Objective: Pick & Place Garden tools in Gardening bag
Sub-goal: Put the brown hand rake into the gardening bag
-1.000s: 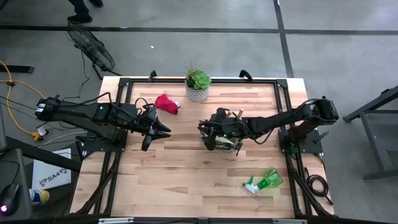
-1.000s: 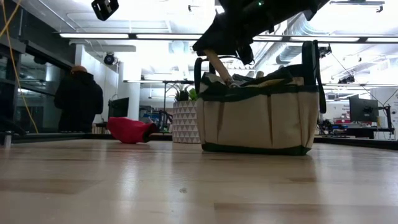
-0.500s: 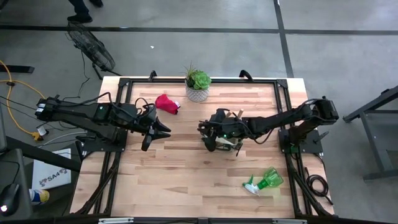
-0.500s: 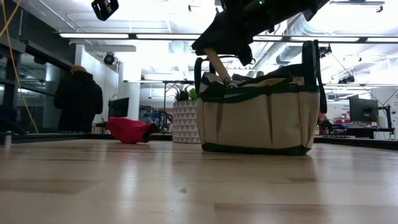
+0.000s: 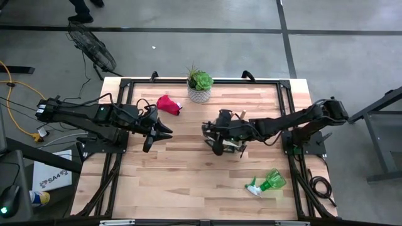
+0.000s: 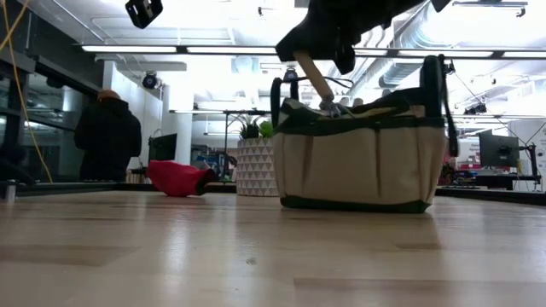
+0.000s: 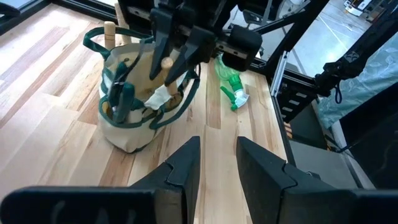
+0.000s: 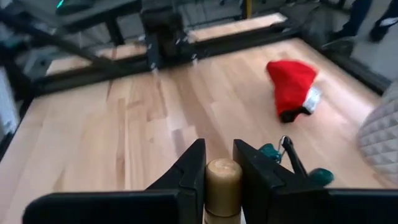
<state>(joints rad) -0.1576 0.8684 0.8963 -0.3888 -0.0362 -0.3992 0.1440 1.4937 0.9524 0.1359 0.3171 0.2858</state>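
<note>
The gardening bag, tan with a green band and dark rim, stands mid-table on its base; other handles stick out of it. My right gripper hangs over the bag's left rim, shut on a wooden-handled tool that slants down into the bag. My left gripper waits open, raised left of the bag, with nothing between its fingers. A red glove lies at the far left. A green spray bottle lies on its side at the near right. My right gripper pinches the tool's wooden handle near its free end between its two fingers. The fingers slant down from the table's right side. The handle is tilted, and its lower part reaches down inside the bag.
A green succulent in a white pot stands at the far edge behind the bag. Black frame rails border the table. A person stands in the room beyond. Bare wood lies between the bag and the near edge.
My right gripper has risen a little with the wooden handle, which now stands higher out of the bag. The bag has shifted slightly toward the table's right edge.
</note>
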